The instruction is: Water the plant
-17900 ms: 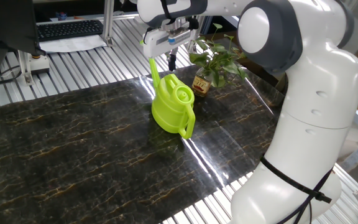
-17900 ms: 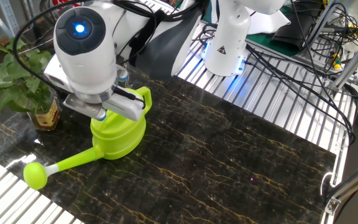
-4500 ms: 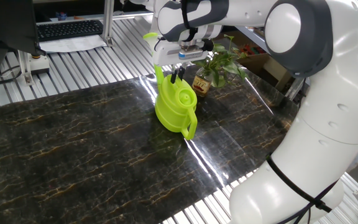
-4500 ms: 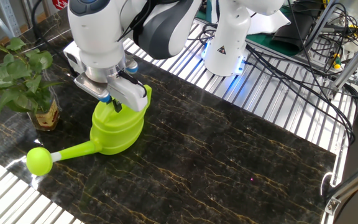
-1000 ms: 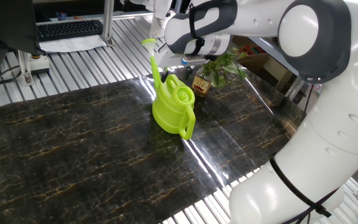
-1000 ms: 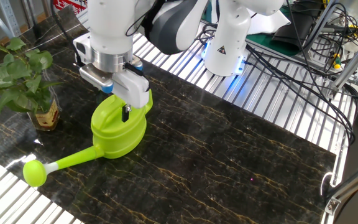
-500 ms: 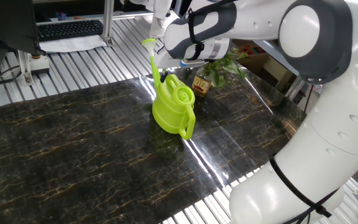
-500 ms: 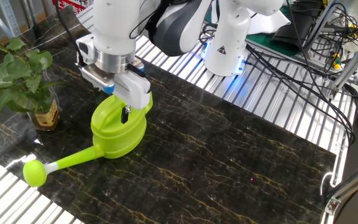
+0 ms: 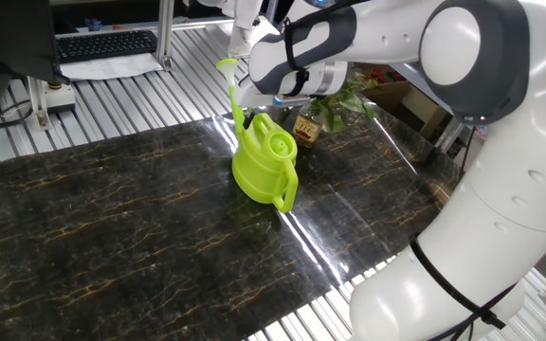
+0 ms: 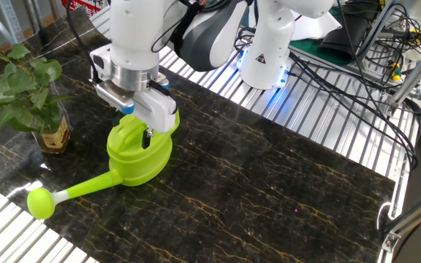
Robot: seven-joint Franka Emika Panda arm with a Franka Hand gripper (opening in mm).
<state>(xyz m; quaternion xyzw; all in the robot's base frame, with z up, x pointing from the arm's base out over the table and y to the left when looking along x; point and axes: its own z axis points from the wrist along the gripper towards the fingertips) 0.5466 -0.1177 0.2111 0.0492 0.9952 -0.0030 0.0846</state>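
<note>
The plant [image 10: 19,86], leafy green in a small brown jar [image 10: 54,136] with a yellowish label, stands at the left edge of the dark marble top; in the one fixed view the plant [image 9: 341,98] shows behind the arm. A lime-green watering can [image 10: 142,152] rests upright on the marble beside it, with its spout [image 10: 71,193] pointing out past the jar. My gripper [image 10: 139,127] hangs just over the can's handle [image 10: 127,126], open, with one dark finger [image 10: 150,136] at the handle's side. In the one fixed view the watering can [image 9: 264,161] shows with one dark finger beside its spout.
The dark marble slab [image 10: 269,190] sits on a slatted metal table [image 9: 112,104]. A keyboard [image 9: 107,44] lies at the back. The robot's base [image 10: 267,52] and a bundle of cables [image 10: 364,44] stand beyond the slab.
The can, lifted and tilted a few seconds ago, stands flat again and free of the fingers. Over the last second the gripper has sunk slightly towards the handle.
</note>
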